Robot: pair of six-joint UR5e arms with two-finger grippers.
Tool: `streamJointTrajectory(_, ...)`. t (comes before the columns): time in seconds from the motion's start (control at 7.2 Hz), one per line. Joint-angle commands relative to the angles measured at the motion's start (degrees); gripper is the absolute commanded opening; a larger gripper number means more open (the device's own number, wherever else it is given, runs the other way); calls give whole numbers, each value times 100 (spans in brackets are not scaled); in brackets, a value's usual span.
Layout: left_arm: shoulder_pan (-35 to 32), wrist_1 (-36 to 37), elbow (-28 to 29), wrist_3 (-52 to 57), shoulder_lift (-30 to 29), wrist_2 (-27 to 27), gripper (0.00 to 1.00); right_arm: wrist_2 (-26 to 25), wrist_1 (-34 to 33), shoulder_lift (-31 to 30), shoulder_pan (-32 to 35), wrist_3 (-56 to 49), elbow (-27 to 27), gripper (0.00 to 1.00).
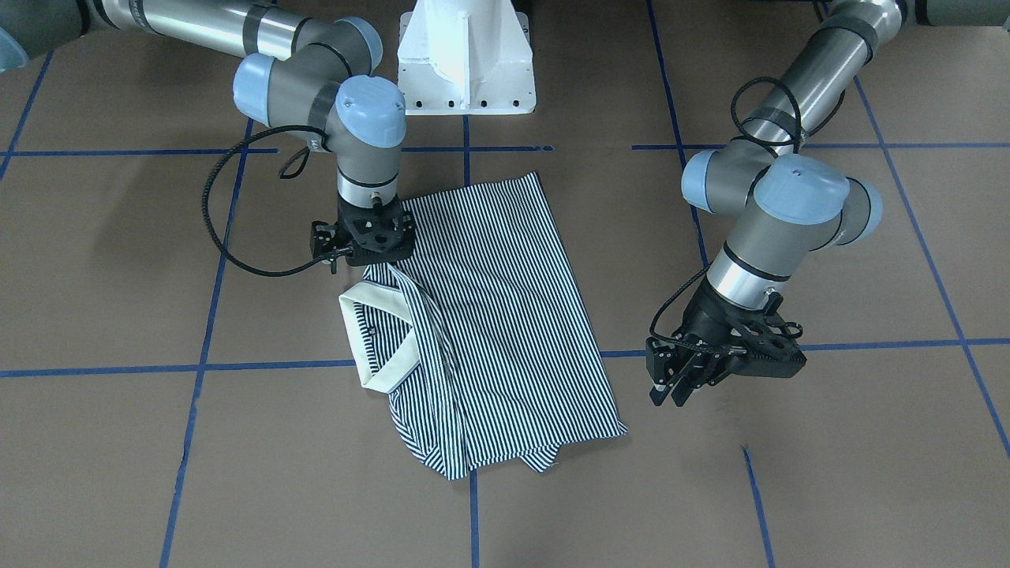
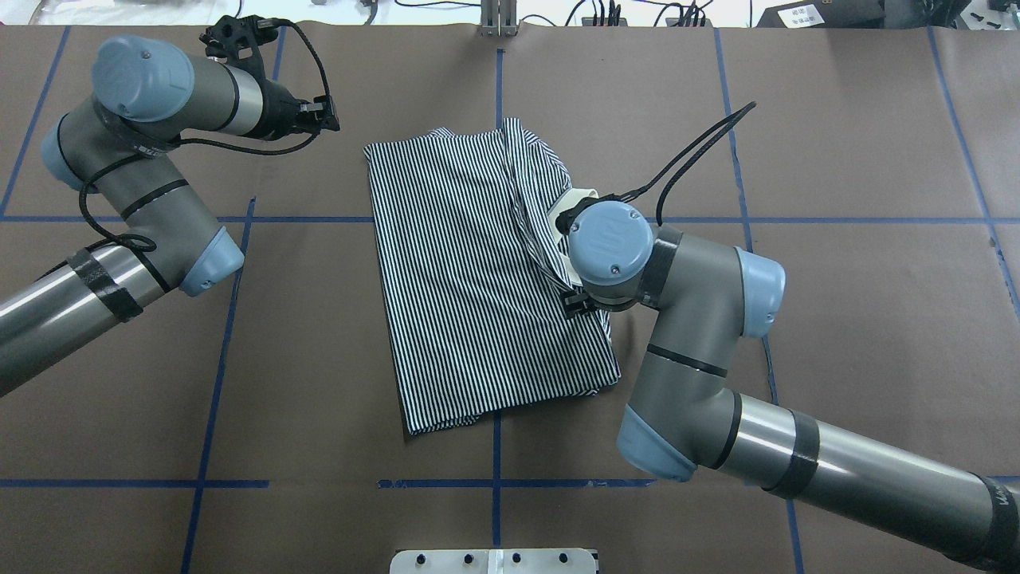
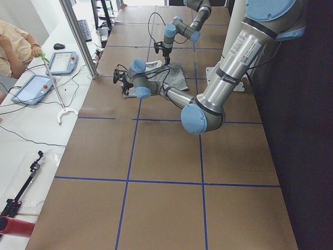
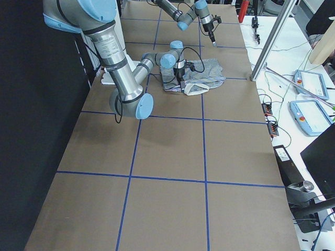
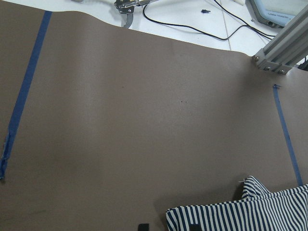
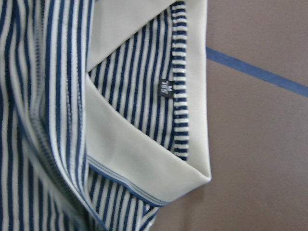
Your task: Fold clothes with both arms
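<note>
Overhead exterior coverage showed the desk (image 2: 119, 359) with the polo shirt (image 2: 462, 303) folded at its middle. The left gripper (image 1: 669, 394) was held clear beside a hem corner, fingers (image 1: 657, 384) apart and empty. The right gripper (image 1: 369, 254) was positioned by the collar (image 1: 353, 306), probably to pinch it; whether its hidden fingers were apart or together could not be told. Only the right wrist view clearly revealed the neck label (image 6: 165, 88).

- A small black label (image 6: 165, 88) inside the cream collar (image 6: 139, 159) of the polo shirt (image 6: 48, 96) bore white characters, too blurred to read.
- Printing on the left arm (image 3: 229, 67) was too small to read.

Polo shirt (image 2: 478, 279) on table (image 2: 837, 319), right end effector (image 1: 369, 254) over its collar (image 1: 377, 371) side — left end effector (image 1: 669, 392) apart, off its corner.
</note>
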Motion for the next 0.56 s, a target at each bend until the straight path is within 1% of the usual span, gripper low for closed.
streamJointTrajectory(0.0,-18,0,-2,9,8,0,40,14,-148,-294,145,-323,219,96)
streamJointTrajectory(0.14,-53,9,-2,9,8,0,40,30,-139,-426,319,-612,227,96)
streamJointTrajectory(0.28,-53,9,-2,9,-1,0,40,48,-139,-253,373,-580,166,96)
streamJointTrajectory(0.42,-53,9,-2,9,-1,-9,40,48,-139,331,382,-527,-217,97)
